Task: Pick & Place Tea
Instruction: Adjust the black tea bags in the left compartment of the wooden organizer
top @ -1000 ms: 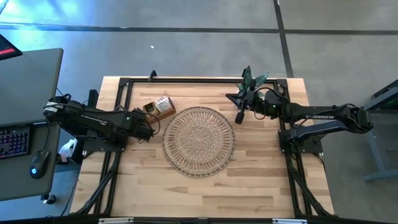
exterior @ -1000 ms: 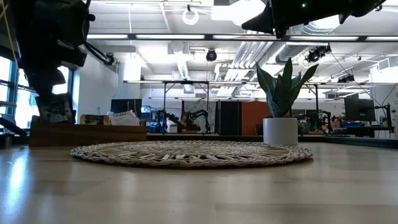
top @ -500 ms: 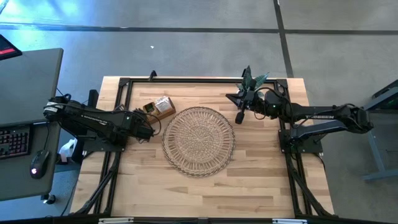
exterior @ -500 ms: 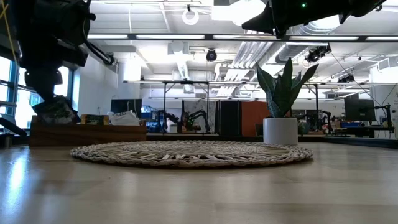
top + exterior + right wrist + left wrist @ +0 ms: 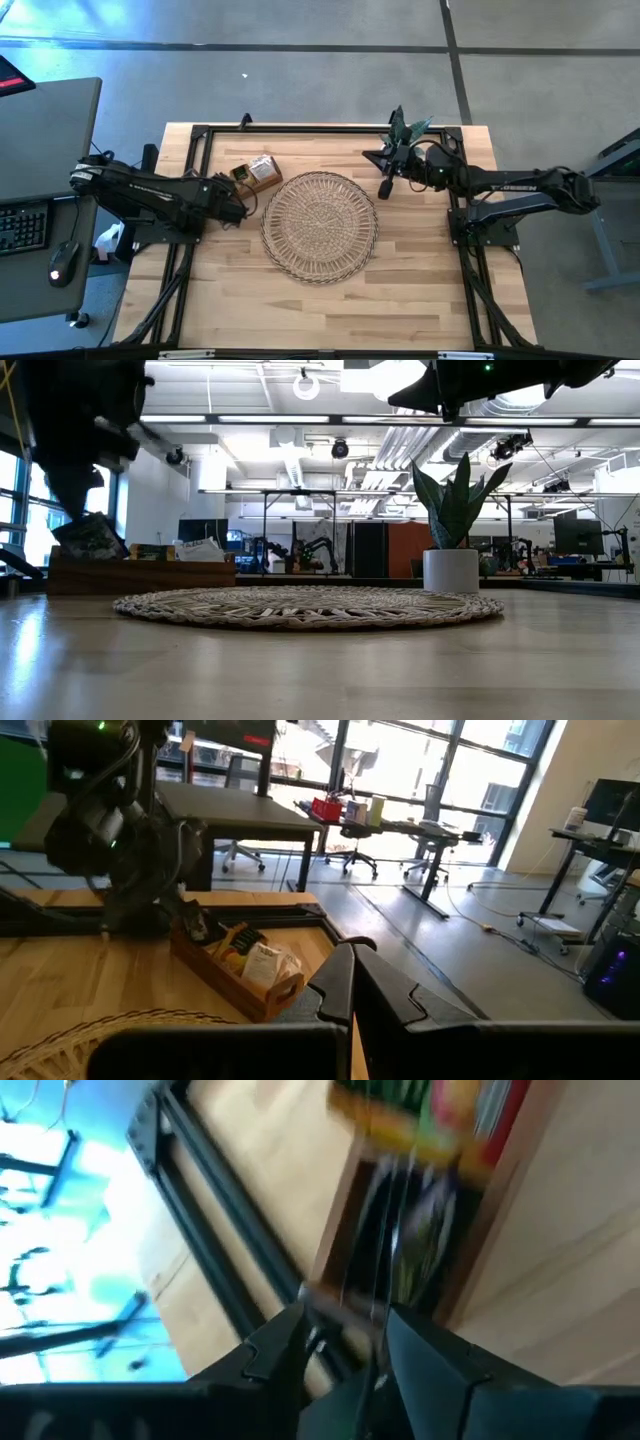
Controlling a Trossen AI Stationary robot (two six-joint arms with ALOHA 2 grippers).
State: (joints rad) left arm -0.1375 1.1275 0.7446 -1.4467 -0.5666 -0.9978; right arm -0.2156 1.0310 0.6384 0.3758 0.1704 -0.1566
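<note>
A brown wooden box (image 5: 258, 172) at the table's far left holds tea sachets. In the low view a dark sachet (image 5: 90, 537) leans tilted in the box's left end (image 5: 70, 573), and others (image 5: 200, 549) stick up farther right. My left gripper (image 5: 345, 1330) hangs open just above that end (image 5: 72, 500), slanting down, with blurred dark sachets (image 5: 405, 1250) beyond its fingers. A round wicker tray (image 5: 320, 227) lies at the table's middle. My right gripper (image 5: 352, 982) is shut on nothing and held level above the far right (image 5: 385, 186).
A potted plant (image 5: 452, 530) in a white pot stands at the far right, under my right arm (image 5: 480, 182). A black frame (image 5: 300, 130) runs along the table's far edge and sides. Bare wood lies near the front edge (image 5: 320, 310).
My left gripper has opened and let go of the dark sachet that it held upright over the box's left end. The sachet has tipped over and now leans in the box. Neither arm has shifted otherwise.
</note>
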